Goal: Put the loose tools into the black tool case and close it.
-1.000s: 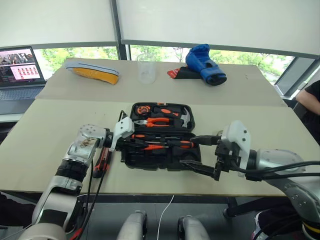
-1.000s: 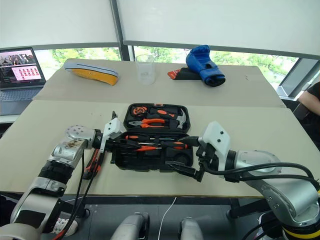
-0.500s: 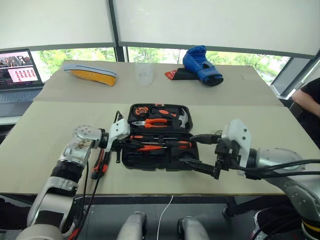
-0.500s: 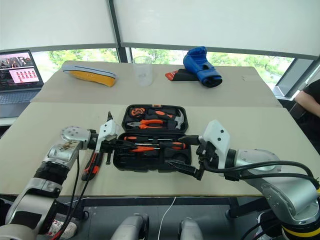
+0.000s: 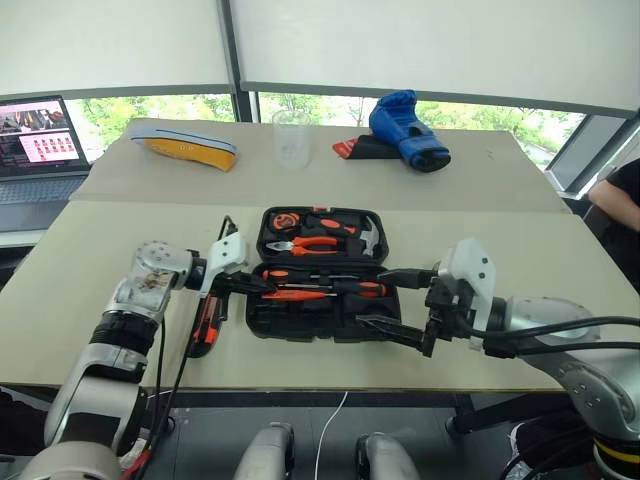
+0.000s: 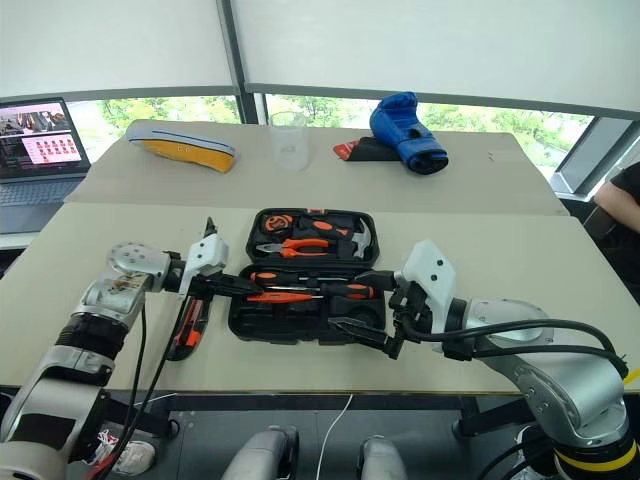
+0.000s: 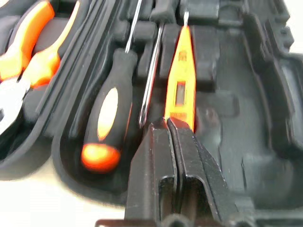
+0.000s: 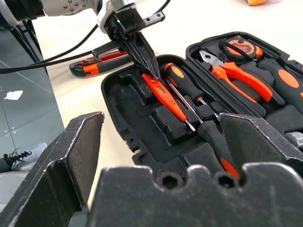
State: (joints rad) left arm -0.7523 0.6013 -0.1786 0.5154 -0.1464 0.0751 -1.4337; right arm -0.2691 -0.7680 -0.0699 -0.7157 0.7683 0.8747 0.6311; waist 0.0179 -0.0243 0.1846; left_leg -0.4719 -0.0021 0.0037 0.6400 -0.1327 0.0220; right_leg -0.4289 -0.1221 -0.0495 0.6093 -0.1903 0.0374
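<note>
Left wrist view: the left pincer point(image 7: 171, 124), clenched empty, hovers by the all-orange screwdriver point(image 7: 179, 87) seated in the open black tool case point(image 5: 318, 322). Risk: its tips nudge it loose. Right pincer point(image 5: 400, 306) gapes; utility knife point(image 5: 205, 322) waits on the desk point(image 5: 90, 270).

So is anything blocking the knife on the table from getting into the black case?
Nothing visible lies between them. The utility knife rests on the table just beside the open tool case. The left gripper, shut, sits at the small orange screwdriver over that edge and may need to move aside.
</note>
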